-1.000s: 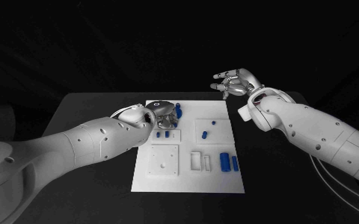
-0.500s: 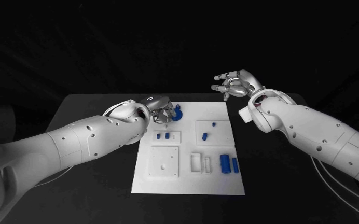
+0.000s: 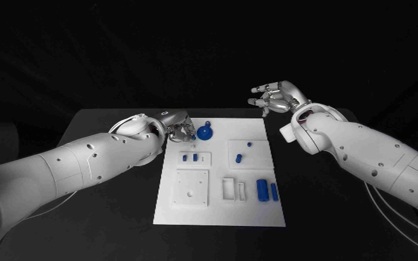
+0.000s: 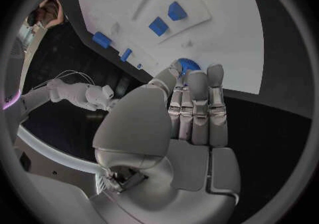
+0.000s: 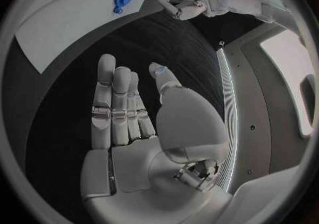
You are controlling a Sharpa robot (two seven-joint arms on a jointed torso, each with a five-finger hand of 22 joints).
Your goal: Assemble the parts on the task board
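1. Nearest, on the board's [image 3: 218, 209] front half, a square plate [image 3: 191, 187] lies left; beside it stand white holders [image 3: 234, 189] and two blue pegs [image 3: 266, 190], long axes running front to back.
2. Further in, two raised blocks: the left [image 3: 194, 158] carries two small blue bits, the right [image 3: 247, 152] two more.
3. At the far left corner lies a round blue disc [image 3: 205, 132] with a stub pointing away. The left hand [image 3: 179, 127] sits just beside it, to the disc's left, fingertips close; whether they touch it I cannot tell. Its fingers lie together, fairly straight, holding a small blue piece.
4. The left hand is far nearer; nothing stands between.
5. Farthest, the right hand [image 3: 277, 98] hovers off the far right corner, fingers apart, empty.
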